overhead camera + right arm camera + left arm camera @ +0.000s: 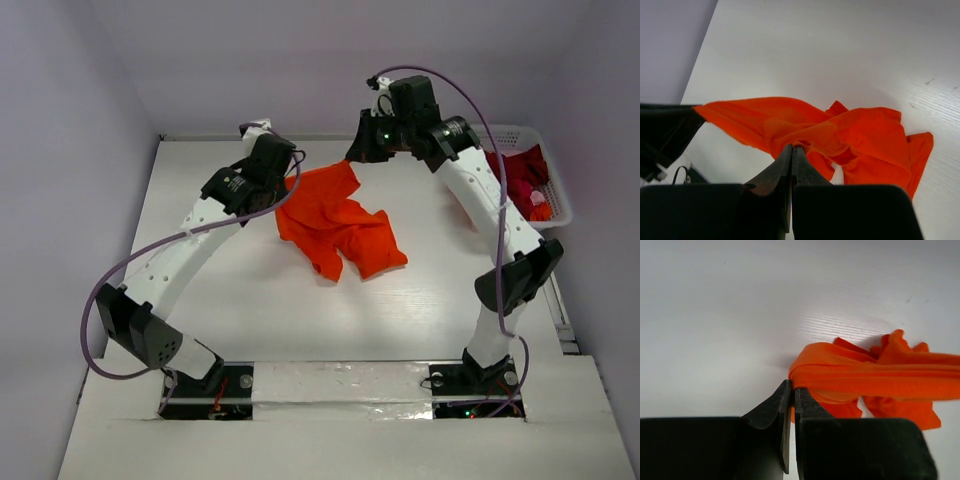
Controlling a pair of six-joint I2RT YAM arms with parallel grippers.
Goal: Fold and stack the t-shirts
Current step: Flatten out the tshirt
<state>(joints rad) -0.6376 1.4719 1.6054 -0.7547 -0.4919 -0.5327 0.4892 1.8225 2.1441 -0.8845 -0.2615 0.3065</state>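
L pincer point(791, 386) & R pincer point(791, 148) both clenched on orange tee point(335, 225), crimson tee point(520, 172) in basket point(562, 205)

Top camera looks down from behind; both close wrist cameras share the orange t-shirt point(335, 222).

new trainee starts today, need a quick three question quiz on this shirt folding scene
1. True or false: the left gripper and right gripper are both shut on the orange t-shirt.
2. Where is the red t-shirt? A in the basket; B in the right gripper; C in the left gripper.
3. Is the orange t-shirt folded yet?
Key: 1 true; 2 A; 3 no, it is bunched.
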